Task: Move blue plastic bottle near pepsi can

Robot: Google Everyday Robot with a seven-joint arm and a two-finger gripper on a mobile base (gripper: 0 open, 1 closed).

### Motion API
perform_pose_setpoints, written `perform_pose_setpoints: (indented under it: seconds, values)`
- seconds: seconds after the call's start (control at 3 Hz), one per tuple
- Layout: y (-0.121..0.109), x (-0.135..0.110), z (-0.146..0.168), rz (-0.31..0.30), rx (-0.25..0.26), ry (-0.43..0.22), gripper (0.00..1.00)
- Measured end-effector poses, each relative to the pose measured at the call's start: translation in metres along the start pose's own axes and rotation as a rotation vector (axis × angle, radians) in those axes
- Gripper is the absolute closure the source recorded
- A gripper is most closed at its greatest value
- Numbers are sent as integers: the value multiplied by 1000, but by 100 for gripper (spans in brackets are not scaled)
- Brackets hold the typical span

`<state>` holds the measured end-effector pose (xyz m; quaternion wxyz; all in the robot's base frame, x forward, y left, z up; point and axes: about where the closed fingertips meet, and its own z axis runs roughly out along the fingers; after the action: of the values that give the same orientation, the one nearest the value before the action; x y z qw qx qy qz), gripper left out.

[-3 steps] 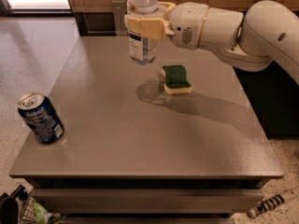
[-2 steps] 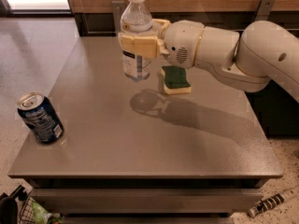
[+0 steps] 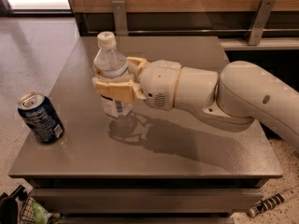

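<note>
The blue plastic bottle point(image 3: 111, 71) is clear with a white cap and a pale label. It stands upright in my gripper point(image 3: 117, 78), whose tan fingers point(image 3: 114, 88) are shut around its middle, holding it just above the table's left-centre. The pepsi can point(image 3: 40, 117), dark blue with a silver top, stands upright near the table's front left corner, well left of the bottle. My white arm reaches in from the right.
The grey table point(image 3: 187, 148) has its front edge close below the can. A wooden wall panel with metal brackets point(image 3: 119, 15) runs behind it. Tiled floor lies left, with clutter point(image 3: 28, 211) at the bottom left.
My gripper has carried the bottle forward and left, from the table's back toward the can. The green sponge that was in view is now hidden behind my arm.
</note>
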<state>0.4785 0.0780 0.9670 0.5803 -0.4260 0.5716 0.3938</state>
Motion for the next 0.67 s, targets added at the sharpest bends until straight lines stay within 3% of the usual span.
perform_pose_setpoints:
  seconds: [0.33,0.67]
  values:
    - [25,12,9,-23,-53,21,100]
    - [35,26,17,-25,-121,19,100]
